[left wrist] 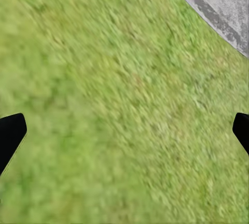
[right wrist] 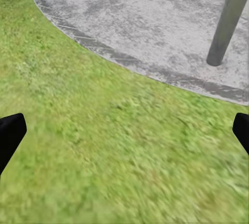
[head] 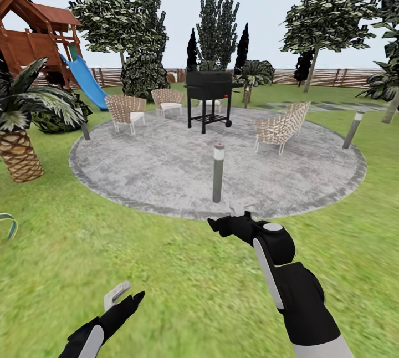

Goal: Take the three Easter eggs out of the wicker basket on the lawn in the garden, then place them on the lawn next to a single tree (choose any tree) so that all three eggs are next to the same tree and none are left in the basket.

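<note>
Head view: lawn (head: pixel 166 269) in the foreground, gravel circle (head: pixel 166 169) beyond with a bollard (head: pixel 218 173), grill (head: pixel 208 97) and chairs (head: pixel 126 111), a tree (head: pixel 327 20) far right by the fence (head: pixel 332 76); left gripper (head: pixel 123 298) and right gripper (head: pixel 230 219) both over grass, jaw state unclear here. Left wrist view: blurred grass, fingertips (left wrist: pixel 11 133) at opposite edges, jaws wide, nothing held. Right wrist view: grass meeting gravel near the bollard (right wrist: pixel 228 21), fingertips (right wrist: pixel 10 133) spread wide, empty.

both grippers (head: pixel 123 295) (head: pixel 239 209) forward, spread wide (empty).
</note>
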Robot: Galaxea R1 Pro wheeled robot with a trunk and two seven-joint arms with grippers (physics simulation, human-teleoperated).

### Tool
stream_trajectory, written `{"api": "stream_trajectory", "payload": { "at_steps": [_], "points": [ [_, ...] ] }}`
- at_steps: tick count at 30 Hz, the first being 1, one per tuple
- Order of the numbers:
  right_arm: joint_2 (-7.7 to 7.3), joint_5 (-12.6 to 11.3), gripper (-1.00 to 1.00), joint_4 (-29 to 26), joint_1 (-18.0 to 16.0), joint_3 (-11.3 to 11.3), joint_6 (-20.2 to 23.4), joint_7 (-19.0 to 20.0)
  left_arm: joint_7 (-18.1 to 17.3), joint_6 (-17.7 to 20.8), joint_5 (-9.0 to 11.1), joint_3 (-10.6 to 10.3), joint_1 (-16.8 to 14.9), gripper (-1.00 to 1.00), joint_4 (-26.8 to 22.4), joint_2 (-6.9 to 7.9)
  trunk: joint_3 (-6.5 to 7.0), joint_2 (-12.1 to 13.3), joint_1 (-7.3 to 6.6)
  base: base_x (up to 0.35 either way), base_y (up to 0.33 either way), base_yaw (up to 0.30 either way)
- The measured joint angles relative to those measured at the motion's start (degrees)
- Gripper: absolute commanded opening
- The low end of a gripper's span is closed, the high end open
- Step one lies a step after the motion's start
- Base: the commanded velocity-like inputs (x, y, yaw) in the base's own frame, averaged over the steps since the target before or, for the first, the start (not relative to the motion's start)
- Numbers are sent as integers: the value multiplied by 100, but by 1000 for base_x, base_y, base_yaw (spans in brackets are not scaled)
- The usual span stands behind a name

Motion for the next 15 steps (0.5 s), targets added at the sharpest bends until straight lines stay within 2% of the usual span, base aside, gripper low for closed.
{"api": "stream_trajectory", "payload": {
  "at_steps": [15],
  "points": [
    [-6, -1, 100, -1, -1, -2, 0, 0, 11, -1, 0, -2, 0, 100, 5, -1, 0, 0, 0, 257, 186, 0]
  ]
}}
